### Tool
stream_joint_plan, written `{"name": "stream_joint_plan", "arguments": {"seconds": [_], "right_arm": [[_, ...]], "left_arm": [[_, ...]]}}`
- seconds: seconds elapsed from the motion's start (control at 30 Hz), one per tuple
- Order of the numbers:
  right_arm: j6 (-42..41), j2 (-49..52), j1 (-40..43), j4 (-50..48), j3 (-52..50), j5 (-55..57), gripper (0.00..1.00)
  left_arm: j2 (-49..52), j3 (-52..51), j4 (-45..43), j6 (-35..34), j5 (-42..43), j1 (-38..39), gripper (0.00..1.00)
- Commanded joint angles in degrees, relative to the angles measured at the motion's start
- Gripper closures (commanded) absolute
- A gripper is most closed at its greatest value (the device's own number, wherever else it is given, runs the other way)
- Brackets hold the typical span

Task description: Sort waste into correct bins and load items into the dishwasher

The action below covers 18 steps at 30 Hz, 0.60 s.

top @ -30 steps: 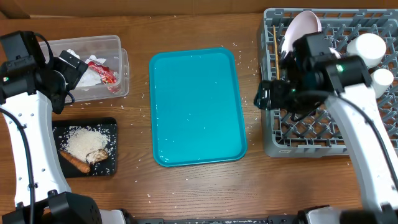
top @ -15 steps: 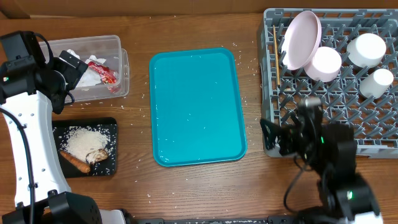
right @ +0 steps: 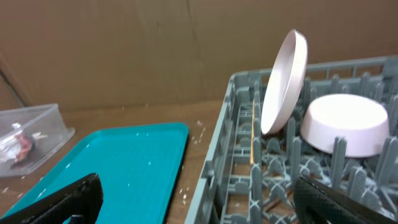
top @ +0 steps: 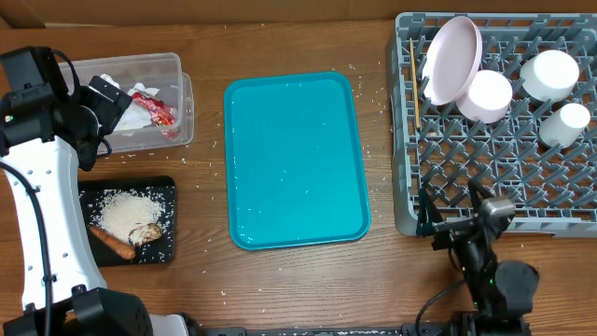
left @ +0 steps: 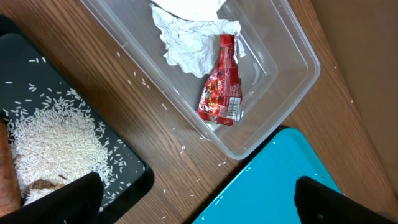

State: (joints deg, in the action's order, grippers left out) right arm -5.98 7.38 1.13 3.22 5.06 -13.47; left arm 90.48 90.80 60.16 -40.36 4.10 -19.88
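Your left tool (left: 199, 202) and right tool (right: 199, 202) both gape, released; only overhead shows the small white cup (top: 566, 121) in the rack (top: 485, 177) right of the teal tray (top: 294, 159).

White plate (top: 450, 61), bowls (top: 489, 95) and cup (top: 569, 122) sit in the grey rack (top: 494, 177).

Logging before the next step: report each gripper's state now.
Left gripper: open, holding nothing.
Right gripper: open, holding nothing.
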Motion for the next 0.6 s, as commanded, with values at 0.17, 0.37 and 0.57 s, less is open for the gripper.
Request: {"name": "stream_joint_plan", "arguments": {"seconds": [0.17, 0.37, 0.57], "right_arm": [[0.5, -7.3, 0.1, -1.9, -4.6, 5.8, 0.0], [0.5, -7.3, -0.6, 1.6, -4.6, 12.6, 0.0], [0.4, -7.2, -0.8, 1.6, -4.6, 13.0, 0.0]], "left_arm": [[-0.8, 1.0, -0.1, -0.4, -0.2, 0.0, 0.0], [-0.8, 1.0, -0.1, -0.4, -0.2, 0.0, 0.0], [-0.8, 1.0, -0.1, -0.3, -0.2, 0.0, 0.0]]}}
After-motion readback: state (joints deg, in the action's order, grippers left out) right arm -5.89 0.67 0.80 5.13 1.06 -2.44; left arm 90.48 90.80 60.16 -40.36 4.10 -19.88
